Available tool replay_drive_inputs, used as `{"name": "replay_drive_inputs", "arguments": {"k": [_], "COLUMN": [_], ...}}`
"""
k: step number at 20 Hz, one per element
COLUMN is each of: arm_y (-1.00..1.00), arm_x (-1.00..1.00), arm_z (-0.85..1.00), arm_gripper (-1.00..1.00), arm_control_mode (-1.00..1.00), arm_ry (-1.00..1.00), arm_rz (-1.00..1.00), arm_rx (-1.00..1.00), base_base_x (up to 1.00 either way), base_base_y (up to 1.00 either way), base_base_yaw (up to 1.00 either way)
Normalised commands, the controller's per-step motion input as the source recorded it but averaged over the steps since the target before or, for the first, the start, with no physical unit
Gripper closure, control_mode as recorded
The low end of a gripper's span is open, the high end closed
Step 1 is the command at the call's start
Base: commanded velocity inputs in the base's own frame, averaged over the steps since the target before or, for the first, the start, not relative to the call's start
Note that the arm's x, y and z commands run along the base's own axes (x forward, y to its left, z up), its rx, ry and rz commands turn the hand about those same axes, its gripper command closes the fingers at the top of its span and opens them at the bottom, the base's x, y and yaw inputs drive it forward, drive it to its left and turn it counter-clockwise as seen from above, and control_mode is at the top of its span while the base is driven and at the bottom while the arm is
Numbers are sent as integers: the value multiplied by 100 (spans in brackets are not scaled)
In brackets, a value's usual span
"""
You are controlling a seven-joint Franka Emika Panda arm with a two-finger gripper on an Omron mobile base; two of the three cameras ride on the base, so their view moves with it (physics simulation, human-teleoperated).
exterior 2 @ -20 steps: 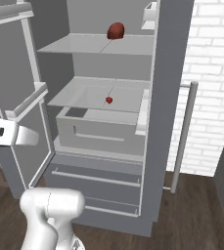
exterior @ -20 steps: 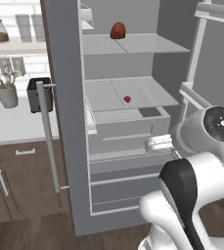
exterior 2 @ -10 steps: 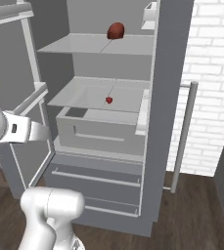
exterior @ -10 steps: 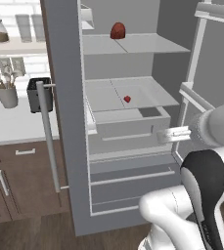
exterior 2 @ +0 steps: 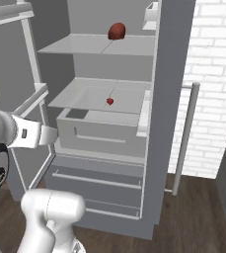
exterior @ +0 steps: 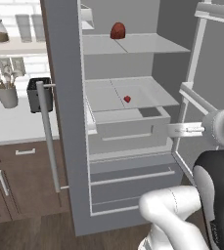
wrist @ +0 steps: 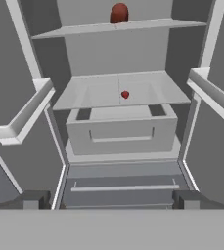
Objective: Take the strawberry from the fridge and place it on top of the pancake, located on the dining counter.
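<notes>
Over the last second the white arm's wrist is swinging sideways at about the same height, so the hand is now sitting nearer the edge of the left base view and further in from the edge of the right one, while the fridge contents are lying where they were. The pincer (exterior: 172,130) is pointing level toward the open tall matte grey double-door fridge (exterior: 64,122), hanging in front of the pulled-out pale grey drawer (exterior: 128,132) and well apart from it. In the hand view its two dark fingertips (wrist: 35,199) are standing wide apart at the bottom corners, with nothing between them. In the right base view the pincer (exterior 2: 50,134) is showing only as a pale stub beside the door shelf, so its jaws are hard to make out there.

The tiny bright red strawberry (exterior: 127,99) is lying on the pale grey middle shelf (exterior: 103,95) just above the drawer, near the shelf's centre. The bigger dark red dome-shaped lump (exterior: 117,31) is sitting on the upper shelf (exterior: 147,44). The elbow is bending low beside the fridge's lower drawers (exterior: 133,180).
</notes>
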Motion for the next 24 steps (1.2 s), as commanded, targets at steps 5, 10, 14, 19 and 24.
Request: {"name": "replay_drive_inputs", "arguments": {"k": [5, 10, 14, 19, 24], "arm_y": [0, 0, 0, 0, 0], "arm_x": [11, 9, 0, 0, 0], "arm_z": [-20, -11, 0, 0, 0], "arm_gripper": [-100, -100, -100, -100, -100], "arm_control_mode": [-100, 100, 100, 100, 100], "arm_ry": [-2, 0, 0, 0, 0], "arm_rz": [0, 0, 0, 0, 0], "arm_rx": [1, 0, 0, 0, 0], "base_base_x": [0, 3, 29, 63, 65], "base_base_y": [0, 0, 0, -2, -12], "base_base_yaw": [0, 0, 0, 0, 0]}}
